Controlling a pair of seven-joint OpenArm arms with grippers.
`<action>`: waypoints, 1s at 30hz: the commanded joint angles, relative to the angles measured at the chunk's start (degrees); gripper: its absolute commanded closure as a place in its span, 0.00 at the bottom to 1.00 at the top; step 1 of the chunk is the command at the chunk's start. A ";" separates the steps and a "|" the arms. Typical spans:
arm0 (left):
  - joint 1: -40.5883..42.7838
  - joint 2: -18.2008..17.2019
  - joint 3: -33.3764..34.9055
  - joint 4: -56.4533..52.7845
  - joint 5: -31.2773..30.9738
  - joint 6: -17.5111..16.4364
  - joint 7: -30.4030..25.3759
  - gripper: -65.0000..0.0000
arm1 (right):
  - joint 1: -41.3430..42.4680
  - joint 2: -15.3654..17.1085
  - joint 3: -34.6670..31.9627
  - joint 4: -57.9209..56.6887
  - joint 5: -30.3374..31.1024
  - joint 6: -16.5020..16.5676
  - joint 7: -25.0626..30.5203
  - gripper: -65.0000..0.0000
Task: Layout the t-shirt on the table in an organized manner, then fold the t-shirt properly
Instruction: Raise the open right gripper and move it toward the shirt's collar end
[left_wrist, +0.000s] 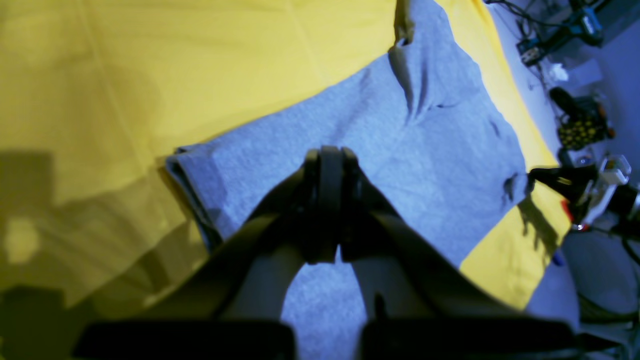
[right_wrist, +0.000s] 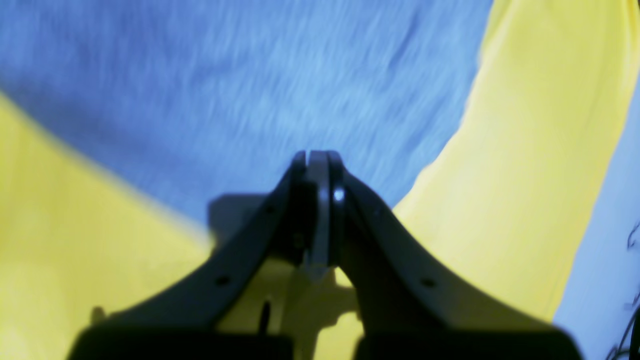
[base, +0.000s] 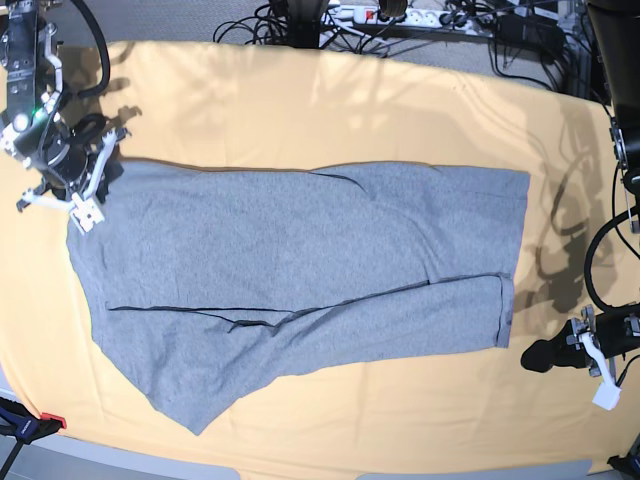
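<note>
The grey t-shirt (base: 300, 270) lies spread lengthwise across the yellow-orange table (base: 300, 100), with a fold line running along its lower half and a flap tapering toward the front left. My right gripper (base: 85, 205) is shut at the shirt's far left corner. In its wrist view the right gripper (right_wrist: 317, 152) hovers over blurred grey t-shirt (right_wrist: 250, 90) and yellow cloth. My left gripper (base: 535, 357) is shut just off the shirt's front right corner, over bare cloth. In its own view the left gripper (left_wrist: 330, 150) points along the t-shirt (left_wrist: 400, 150). I see no fabric in either gripper.
Cables and a power strip (base: 400, 15) run behind the table's back edge. A small red-and-black object (base: 45, 420) sits at the front left corner. Gear and wires (left_wrist: 575, 125) lie on the floor beyond the table's side edge.
</note>
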 joint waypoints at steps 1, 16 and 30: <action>-1.92 -0.96 -0.44 0.79 -1.57 -0.32 -1.05 1.00 | 1.33 1.01 0.59 0.83 0.00 -0.37 1.81 1.00; -1.92 -2.62 -0.44 0.79 -1.57 -0.32 -1.03 1.00 | -0.24 1.33 1.07 5.55 34.51 16.73 -17.49 1.00; -1.92 -2.84 -0.44 0.79 -2.23 -0.32 -1.03 1.00 | -9.27 1.01 0.96 6.67 10.84 16.73 -3.06 1.00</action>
